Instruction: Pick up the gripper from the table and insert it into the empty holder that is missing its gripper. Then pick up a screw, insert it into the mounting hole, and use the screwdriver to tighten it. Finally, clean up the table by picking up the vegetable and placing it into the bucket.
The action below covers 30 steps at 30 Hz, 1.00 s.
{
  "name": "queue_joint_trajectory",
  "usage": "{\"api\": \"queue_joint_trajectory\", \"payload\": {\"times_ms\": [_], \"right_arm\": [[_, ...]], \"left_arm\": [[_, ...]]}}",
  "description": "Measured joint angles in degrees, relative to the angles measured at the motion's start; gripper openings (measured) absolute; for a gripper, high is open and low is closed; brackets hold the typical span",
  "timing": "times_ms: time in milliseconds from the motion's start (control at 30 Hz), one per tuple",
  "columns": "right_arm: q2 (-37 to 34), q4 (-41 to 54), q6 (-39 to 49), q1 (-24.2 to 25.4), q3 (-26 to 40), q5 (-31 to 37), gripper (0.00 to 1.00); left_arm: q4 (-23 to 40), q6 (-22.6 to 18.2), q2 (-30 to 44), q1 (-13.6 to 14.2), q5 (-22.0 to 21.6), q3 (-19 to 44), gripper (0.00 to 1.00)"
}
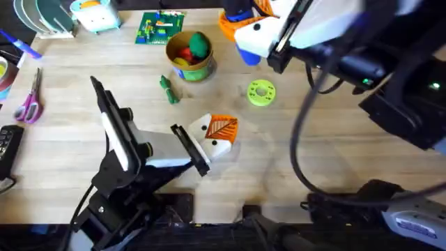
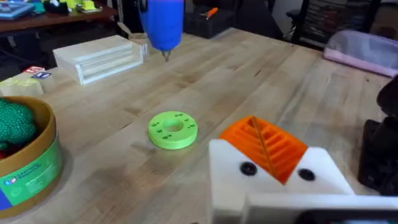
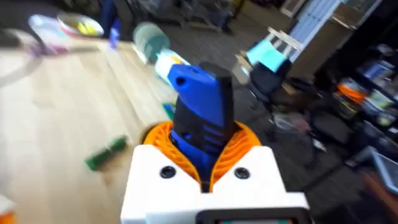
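My wooden table (image 1: 334, 146) takes up most of the overhead frame. My right arm sweeps in large and blurred from the right edge to the upper centre, and my right gripper (image 1: 244, 42) there is clenched on the screwdriver (image 1: 240, 21); through the right wrist camera the blue body (image 3: 200, 118) stands squeezed between my orange pads (image 3: 239, 140), and in the left wrist frame its blue barrel and thin metal tip (image 2: 163, 25) hang at the top centre, above the table. My left arm rises from the lower left of the overhead frame, and my left gripper (image 1: 216, 136) sits near the centre, low over the wood; the holder (image 1: 217, 145) is its off-white block, and the orange ribbed gripper (image 1: 221, 127) is seated in it, with two dark holes showing on the white face (image 2: 273, 168) in the left wrist frame. This hand is clenched shut. The bucket (image 1: 190, 61) stands at upper centre left with red, yellow and green toys inside. A lime green disc (image 1: 261, 93) lies right of centre, between the two hands. The vegetable (image 1: 168, 89), small and dark green, lies on the wood just below and left of the bucket
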<state>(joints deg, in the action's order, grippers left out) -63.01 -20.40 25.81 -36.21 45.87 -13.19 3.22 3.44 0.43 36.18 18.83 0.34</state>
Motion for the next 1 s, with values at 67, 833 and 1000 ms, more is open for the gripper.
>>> {"api": "queue_joint_trajectory", "payload": {"times_ms": [67,833,1000], "right_arm": [[-3.1,1.3,7.4,3.2,0.0,2.9,0.036],[-37.3,2.8,54.4,15.8,0.3,23.0,0.503],[-36.7,3.3,55.2,15.8,2.1,23.4,0.986]], "left_arm": [[0.0,0.0,0.0,0.0,0.0,0.0,0.01],[0.0,0.0,0.0,0.0,0.0,0.0,0.01],[0.0,0.0,0.0,0.0,0.0,0.0,0.01]]}}
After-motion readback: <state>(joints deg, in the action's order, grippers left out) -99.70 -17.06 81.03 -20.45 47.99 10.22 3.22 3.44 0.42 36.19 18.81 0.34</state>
